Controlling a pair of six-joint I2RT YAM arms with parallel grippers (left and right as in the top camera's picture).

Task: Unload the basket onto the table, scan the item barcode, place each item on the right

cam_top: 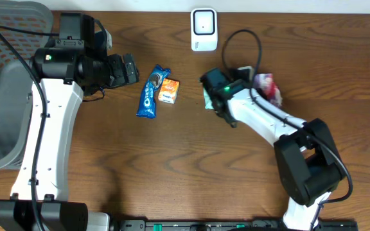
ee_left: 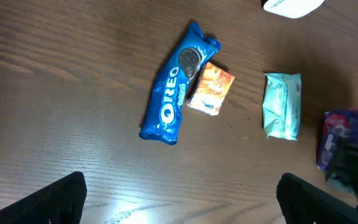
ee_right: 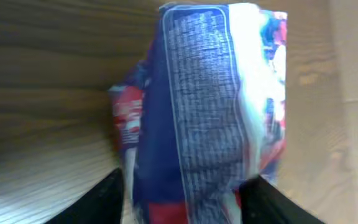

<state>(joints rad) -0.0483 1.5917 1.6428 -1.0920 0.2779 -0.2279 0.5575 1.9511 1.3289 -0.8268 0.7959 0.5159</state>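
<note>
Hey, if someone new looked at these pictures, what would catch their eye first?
The bright blue Oreo cookie pack lies near the middle of the brown wooden table, a small orange snack packet touching it. The crinkly blue, red and white bag fills the right wrist view, and a white box-shaped scanner sits at the far edge.

Blue packet [ee_left: 176, 87]: "OREO" in white block capitals along its length, the only legible brand. Red-and-blue packet [ee_right: 204, 112]: framed panel of fine white print, too blurred to read. Orange packet [ee_left: 211, 88]: markings too small to make out.
</note>
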